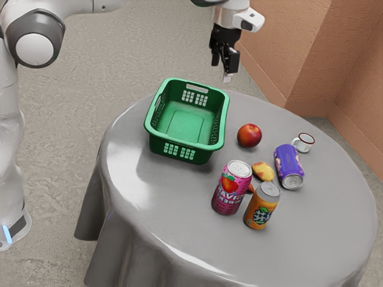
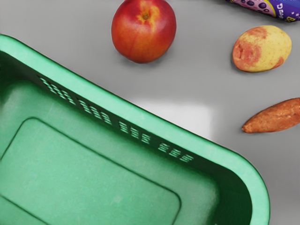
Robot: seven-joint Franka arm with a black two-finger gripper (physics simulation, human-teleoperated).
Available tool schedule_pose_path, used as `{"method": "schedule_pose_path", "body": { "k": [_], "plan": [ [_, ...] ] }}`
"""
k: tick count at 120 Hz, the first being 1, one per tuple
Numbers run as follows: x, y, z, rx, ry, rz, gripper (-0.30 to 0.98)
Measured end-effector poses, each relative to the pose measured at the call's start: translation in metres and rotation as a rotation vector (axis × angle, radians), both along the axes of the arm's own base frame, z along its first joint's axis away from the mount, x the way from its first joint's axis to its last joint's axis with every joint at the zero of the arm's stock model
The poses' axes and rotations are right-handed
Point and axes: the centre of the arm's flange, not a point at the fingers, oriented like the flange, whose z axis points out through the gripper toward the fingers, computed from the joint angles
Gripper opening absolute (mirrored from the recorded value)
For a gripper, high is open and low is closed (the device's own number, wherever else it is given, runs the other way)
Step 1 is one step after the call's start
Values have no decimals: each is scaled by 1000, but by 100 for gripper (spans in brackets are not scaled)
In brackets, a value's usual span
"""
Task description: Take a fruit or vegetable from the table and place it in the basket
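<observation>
The fingers (image 1: 230, 61) stand apart, empty. The nectarine (image 1: 249, 136) lies lower, beside the basket (image 1: 186, 147); the approach should clear the rim before descent.

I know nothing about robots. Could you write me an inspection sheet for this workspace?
Surface: round table under a glossy grey cloth.
Job's things: green plastic basket, empty; round red fruit, yellow-and-red potato-like item and tapered orange-brown root, all outside it.
Clutter: upright pink can and orange can; purple can on its side; white mug with red rim.
Grippers: black two-finger gripper, raised, open, holding nothing.
Cables: nothing seen.
Surroundings: mottled beige floor, orange-brown wall.
</observation>
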Motion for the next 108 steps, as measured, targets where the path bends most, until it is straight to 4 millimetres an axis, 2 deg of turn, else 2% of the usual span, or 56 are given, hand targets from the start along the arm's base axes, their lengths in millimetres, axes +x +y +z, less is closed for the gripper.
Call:
{"method": "schedule_pose_path", "body": {
  "k": [44, 52, 62, 70, 80, 108],
  "plan": [
    [2, -6, 1, 2, -5, -15, 69],
    [4, -5, 13, 13, -33, -16, 69],
    [10, -4, 11, 24, -34, -27, 69],
    [31, -5, -3, 44, -20, -43, 69],
    [58, -16, -22, 66, -5, -88, 69],
    [95, -25, -72, 97, 28, -216, 69]
  ]
}}
